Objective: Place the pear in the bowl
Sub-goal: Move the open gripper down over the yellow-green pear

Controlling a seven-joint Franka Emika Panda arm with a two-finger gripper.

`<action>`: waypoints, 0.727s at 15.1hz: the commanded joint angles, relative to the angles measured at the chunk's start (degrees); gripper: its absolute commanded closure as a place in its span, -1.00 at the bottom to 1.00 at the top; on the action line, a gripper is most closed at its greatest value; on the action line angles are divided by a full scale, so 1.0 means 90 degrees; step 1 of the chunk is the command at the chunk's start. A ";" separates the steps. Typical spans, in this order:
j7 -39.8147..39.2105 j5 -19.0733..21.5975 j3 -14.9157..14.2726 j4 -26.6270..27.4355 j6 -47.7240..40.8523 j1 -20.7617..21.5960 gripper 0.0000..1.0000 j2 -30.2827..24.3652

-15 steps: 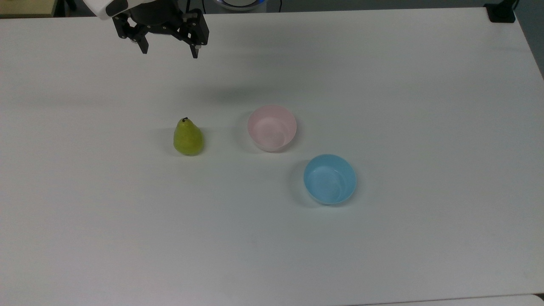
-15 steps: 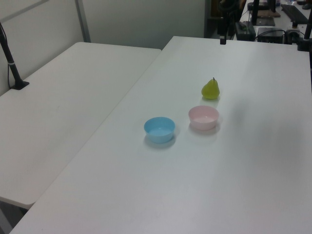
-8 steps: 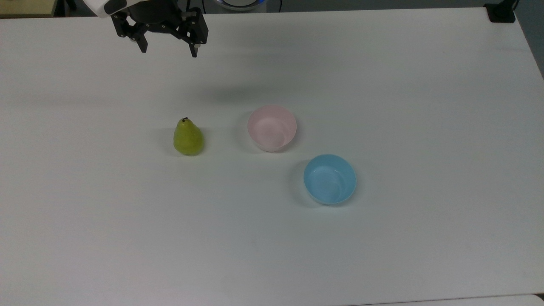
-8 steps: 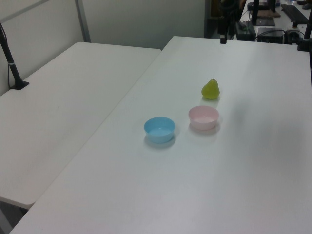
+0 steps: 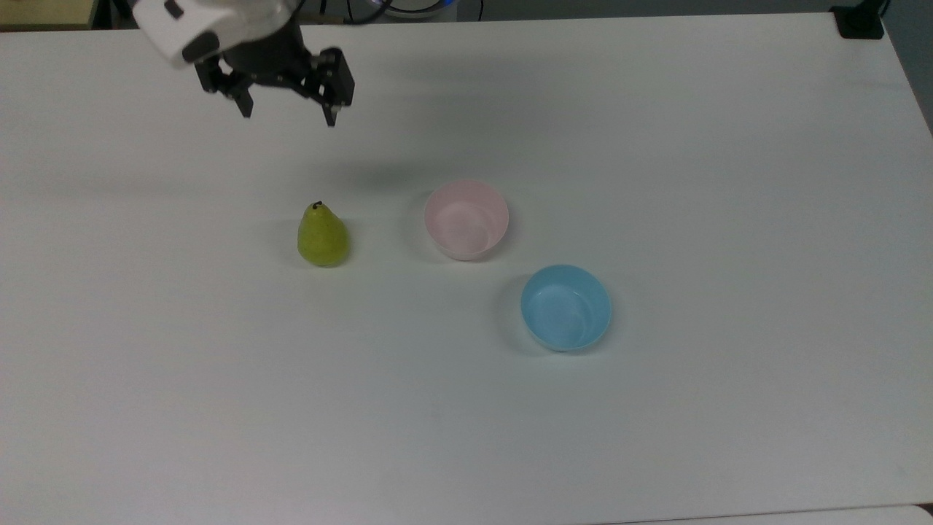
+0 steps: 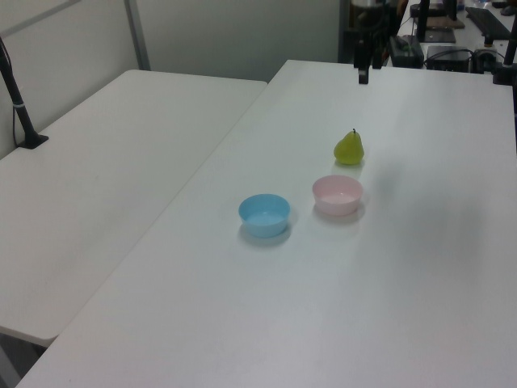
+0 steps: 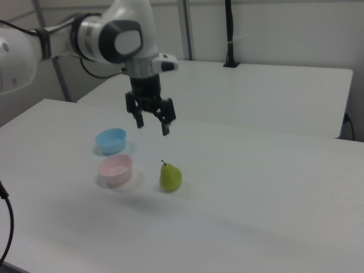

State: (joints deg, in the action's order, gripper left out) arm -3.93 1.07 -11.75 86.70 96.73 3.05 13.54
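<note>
Nothing done yet: the smooth white desk (image 5: 729, 182) carries everything mid-surface, far from any edge. The gripper (image 5: 289, 118), fingers spread apart and empty, hangs high toward the far edge. The round pale pink bowl (image 5: 466, 219) sits empty. Just beside it, the speckled yellow-green pear (image 5: 323, 236) stands upright, ungrasped.

On the white table (image 6: 420, 267), a small yellow-green pear (image 6: 349, 149) stands upright, far of a pale pink plastic bowl (image 6: 338, 195). A light blue bowl (image 6: 264, 215) sits to its left. The dark gripper (image 6: 364, 71) hangs at the far edge.
</note>
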 commanded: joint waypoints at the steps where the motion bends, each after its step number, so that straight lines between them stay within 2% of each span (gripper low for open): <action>1: -0.0099 0.0047 -0.0023 0.0083 0.0365 -0.0036 -1.00 0.0409; 5: -0.0403 0.0038 -0.0013 0.0084 0.0482 -0.0036 -1.00 0.0868; 9: -0.0422 0.0009 -0.0013 0.0289 0.1097 -0.0027 -1.00 0.1238; 11: -0.0422 -0.0176 -0.0003 0.0298 0.1147 -0.0007 -1.00 0.1405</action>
State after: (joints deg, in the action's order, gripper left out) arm -6.38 0.95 -11.74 88.31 104.99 2.59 24.87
